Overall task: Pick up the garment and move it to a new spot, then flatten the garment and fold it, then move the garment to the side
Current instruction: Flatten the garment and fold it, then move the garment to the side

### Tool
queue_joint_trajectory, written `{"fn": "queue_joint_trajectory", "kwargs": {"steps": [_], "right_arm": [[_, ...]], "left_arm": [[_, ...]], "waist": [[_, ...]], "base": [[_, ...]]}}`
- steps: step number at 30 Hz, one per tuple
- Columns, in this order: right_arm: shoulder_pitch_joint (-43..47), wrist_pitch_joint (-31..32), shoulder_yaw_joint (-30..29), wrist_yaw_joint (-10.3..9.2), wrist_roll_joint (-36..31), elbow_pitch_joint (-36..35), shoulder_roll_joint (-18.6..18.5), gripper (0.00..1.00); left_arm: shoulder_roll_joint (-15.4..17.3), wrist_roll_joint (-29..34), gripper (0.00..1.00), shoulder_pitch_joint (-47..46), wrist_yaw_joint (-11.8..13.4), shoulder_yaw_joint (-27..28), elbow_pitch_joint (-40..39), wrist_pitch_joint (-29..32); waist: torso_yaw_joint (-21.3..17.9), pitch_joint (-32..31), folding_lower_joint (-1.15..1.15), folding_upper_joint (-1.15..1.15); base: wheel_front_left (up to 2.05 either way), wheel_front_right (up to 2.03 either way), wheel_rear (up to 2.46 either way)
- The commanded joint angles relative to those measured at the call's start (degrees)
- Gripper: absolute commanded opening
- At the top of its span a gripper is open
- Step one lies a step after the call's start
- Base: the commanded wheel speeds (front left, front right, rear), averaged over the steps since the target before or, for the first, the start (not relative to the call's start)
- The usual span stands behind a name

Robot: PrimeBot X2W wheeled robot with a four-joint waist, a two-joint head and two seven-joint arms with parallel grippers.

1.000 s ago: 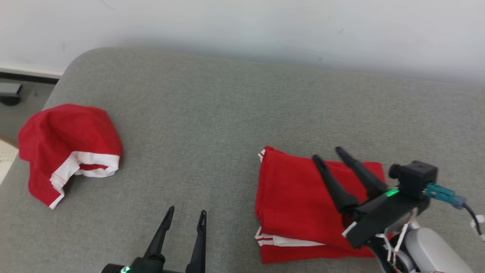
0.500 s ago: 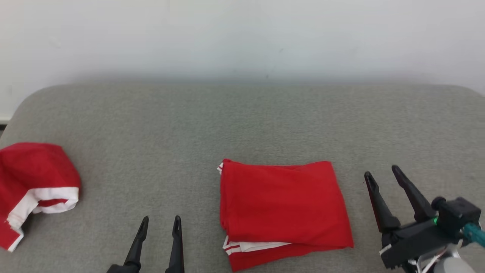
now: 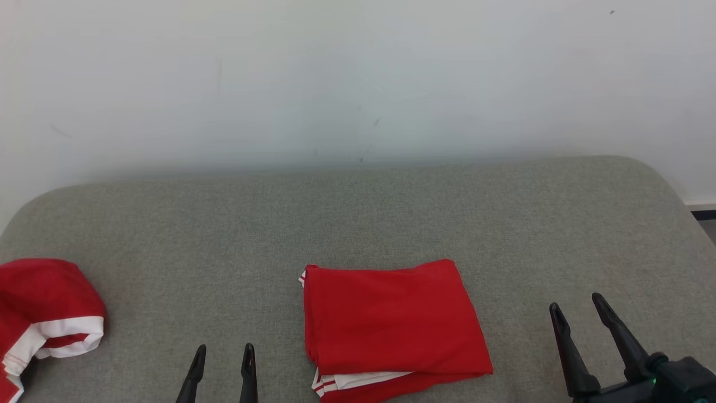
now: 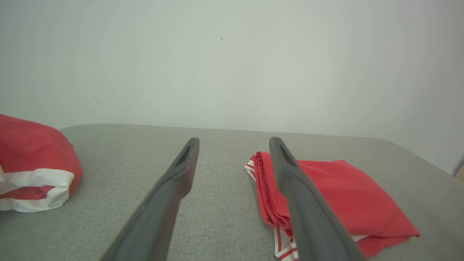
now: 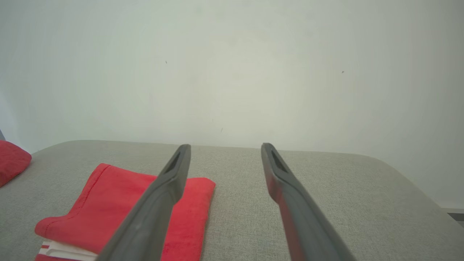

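Note:
The garment [image 3: 391, 324] is red with white striped trim, folded into a flat rectangle on the grey cushioned surface [image 3: 358, 218], near the front middle. It also lies to the right in the left wrist view [image 4: 344, 195] and at the lower left in the right wrist view [image 5: 119, 203]. My left gripper [image 3: 225, 352] is open and empty, low and to the left of the fold. My right gripper [image 3: 576, 305] is open and empty, off to the fold's right, clear of it.
A second red garment with a white band [image 3: 47, 313] lies bunched at the surface's left edge, also in the left wrist view [image 4: 34, 166]. A pale wall [image 3: 358, 84] rises behind the surface. The surface's right corner [image 3: 665, 179] curves off near the floor.
The head camera has swung, so the whole picture shifted. My right gripper, over the folded garment a second ago, now stands off to its right. The garment lies as it was.

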Motion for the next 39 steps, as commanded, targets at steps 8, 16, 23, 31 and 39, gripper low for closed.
{"fn": "queue_joint_trajectory", "kwargs": {"steps": [8,16,23,31,39], "right_arm": [[6.44,-0.15,-1.75,-0.14,-2.10,-1.59,3.41,1.00],[7.87,-0.16,-1.86,-0.14,-2.11,-1.05,4.36,1.00],[7.84,-0.17,-0.67,-0.14,-1.53,0.02,4.35,1.00],[7.60,-0.17,-0.14,-0.14,-1.10,0.59,4.07,1.00],[7.49,-0.17,0.35,-0.14,-0.57,1.20,3.74,1.00]], "left_arm": [[-3.54,5.59,1.00,5.49,-6.85,4.10,0.39,-0.21],[-5.87,9.08,1.00,7.27,-10.26,6.58,2.12,-0.21],[-7.16,11.20,1.00,7.11,-12.12,8.13,2.79,-0.21],[-8.04,12.17,1.00,6.62,-13.28,8.75,3.67,-0.21],[-8.34,12.59,1.00,5.93,-13.70,8.92,4.33,-0.22]], "waist": [[0.07,-2.77,0.01,0.00],[0.70,-3.26,0.01,0.00],[1.10,-3.05,0.01,0.00],[1.31,-2.86,0.01,0.00],[1.55,-2.84,0.01,0.00]], "base": [[0.00,0.00,0.00],[0.00,0.00,0.00],[0.00,0.00,0.00],[0.00,0.00,0.00],[0.00,0.00,0.00]]}}
